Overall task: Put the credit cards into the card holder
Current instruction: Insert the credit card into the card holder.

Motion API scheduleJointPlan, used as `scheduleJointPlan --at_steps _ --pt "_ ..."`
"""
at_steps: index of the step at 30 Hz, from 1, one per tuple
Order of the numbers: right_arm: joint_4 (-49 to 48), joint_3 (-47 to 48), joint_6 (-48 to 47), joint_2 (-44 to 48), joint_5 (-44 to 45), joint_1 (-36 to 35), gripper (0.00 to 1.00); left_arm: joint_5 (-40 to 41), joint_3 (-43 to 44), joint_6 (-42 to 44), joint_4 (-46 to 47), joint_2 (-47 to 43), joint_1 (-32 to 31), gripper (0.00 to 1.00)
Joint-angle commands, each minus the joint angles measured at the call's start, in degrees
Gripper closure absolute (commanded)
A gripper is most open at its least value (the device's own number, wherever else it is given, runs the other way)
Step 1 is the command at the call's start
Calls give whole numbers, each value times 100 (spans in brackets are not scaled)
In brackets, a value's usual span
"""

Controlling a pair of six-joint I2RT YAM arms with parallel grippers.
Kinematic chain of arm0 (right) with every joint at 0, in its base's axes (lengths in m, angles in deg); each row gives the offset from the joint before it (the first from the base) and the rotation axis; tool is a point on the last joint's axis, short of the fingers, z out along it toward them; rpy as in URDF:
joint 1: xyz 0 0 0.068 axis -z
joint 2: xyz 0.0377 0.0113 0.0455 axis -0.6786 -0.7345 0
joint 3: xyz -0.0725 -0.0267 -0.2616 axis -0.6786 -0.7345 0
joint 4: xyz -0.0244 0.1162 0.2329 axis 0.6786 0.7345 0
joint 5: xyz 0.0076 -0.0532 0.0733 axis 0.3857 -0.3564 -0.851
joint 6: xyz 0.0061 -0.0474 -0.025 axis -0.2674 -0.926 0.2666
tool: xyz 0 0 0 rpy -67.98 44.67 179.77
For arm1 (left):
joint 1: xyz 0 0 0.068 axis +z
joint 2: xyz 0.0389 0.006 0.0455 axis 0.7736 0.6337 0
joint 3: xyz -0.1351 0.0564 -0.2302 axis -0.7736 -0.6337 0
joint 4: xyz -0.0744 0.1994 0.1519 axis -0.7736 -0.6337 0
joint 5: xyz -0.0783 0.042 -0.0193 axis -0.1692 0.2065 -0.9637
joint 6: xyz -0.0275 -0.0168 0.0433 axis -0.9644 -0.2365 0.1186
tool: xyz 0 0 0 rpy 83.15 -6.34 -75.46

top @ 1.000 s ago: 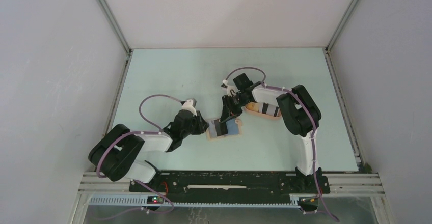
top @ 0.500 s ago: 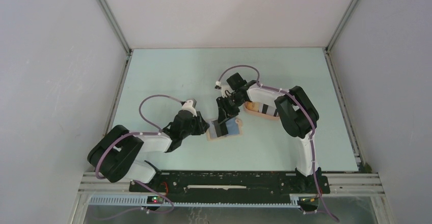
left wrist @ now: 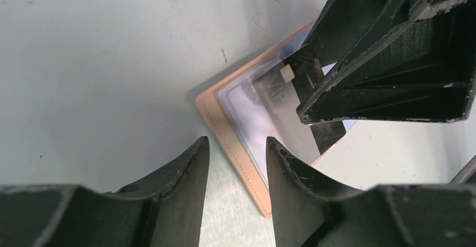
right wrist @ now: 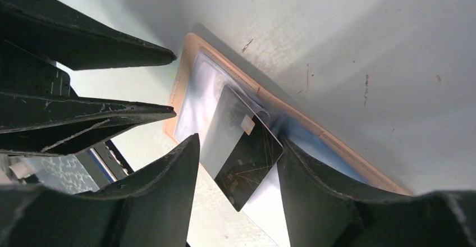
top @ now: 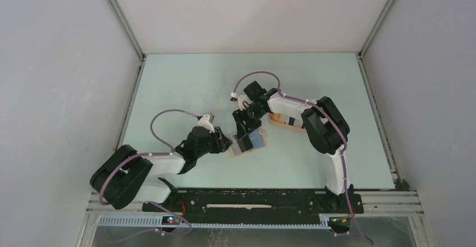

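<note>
The tan card holder (top: 238,152) lies open on the table, its inside blue-grey. A black card (top: 242,142) with a gold chip lies on its left half. In the right wrist view the black card (right wrist: 247,168) shows between my right gripper's (right wrist: 238,140) open fingers, over the card holder (right wrist: 178,90). My right gripper (top: 245,130) hovers right over it. My left gripper (top: 226,143) is open at the holder's left edge. In the left wrist view the holder's stitched edge (left wrist: 224,112) runs between the left gripper's (left wrist: 236,141) fingertips, with the card (left wrist: 280,84) beyond.
A peach-pink tray (top: 287,124) sits right of the holder, mostly under my right forearm; a yellow-orange item shows in it. Grey walls with metal rails (top: 134,90) bound the pale green table (top: 196,78) on three sides.
My right gripper has turned a little, still above the holder. My left arm has shifted slightly toward the near edge. The holder has turned a little.
</note>
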Motion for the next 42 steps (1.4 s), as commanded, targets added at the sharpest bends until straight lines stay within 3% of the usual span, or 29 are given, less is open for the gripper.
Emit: scheduleJointPlan --at_steps 1,10,25,31,34,39,42 --pt "308 180 -454 396 360 -85 37 -18 -291 4 -336 -327 11 51" --pt "499 243 -721 490 656 -103 33 -50 -372 67 -626 -764 9 49" --pt "869 391 -1123 650 -121 158 31 -219 -342 51 -462 -438 9 61" --pt "939 421 -1167 633 67 305 33 -303 -235 71 -379 -163 3 62" --pt "979 393 -1245 714 359 302 41 -305 -247 62 -352 -102 6 64" --pt "1125 399 -1227 532 589 274 82 -331 -269 52 -292 -24 2 69" --pt "1180 425 -1219 383 802 221 92 -394 -261 36 -235 60 2 71"
